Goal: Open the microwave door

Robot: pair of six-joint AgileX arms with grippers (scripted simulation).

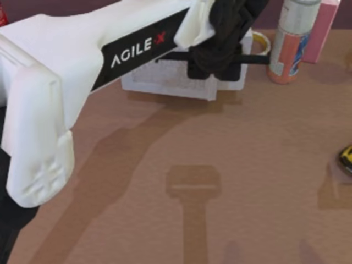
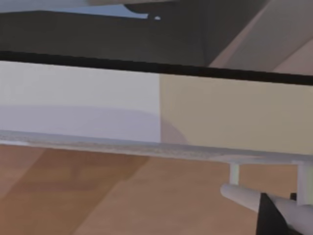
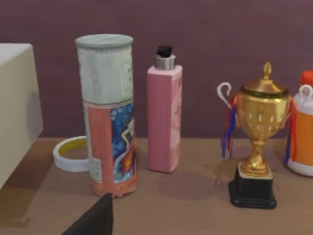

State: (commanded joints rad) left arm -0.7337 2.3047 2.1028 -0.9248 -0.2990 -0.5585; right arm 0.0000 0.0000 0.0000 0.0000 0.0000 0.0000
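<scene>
One boxy white microwave (image 1: 181, 82) with one flat white door (image 2: 146, 149) bearing one slim handle (image 2: 254, 196). One tall silver-and-orange printed can (image 3: 108, 112). One pink rectangular bottle (image 3: 165, 120) with a silver-black cap. One white-and-yellow tape ring (image 3: 71, 154). One gold trophy (image 3: 259, 142) on a black base. One orange-and-white container (image 3: 303, 129). One small yellow object (image 1: 346, 157), too cut off to identify.

Your top view looks straight down over the table (image 1: 231, 181); your left wrist view sits tight against the microwave door (image 2: 146, 149); your right wrist view faces the can (image 3: 107, 117), shared with overhead.
</scene>
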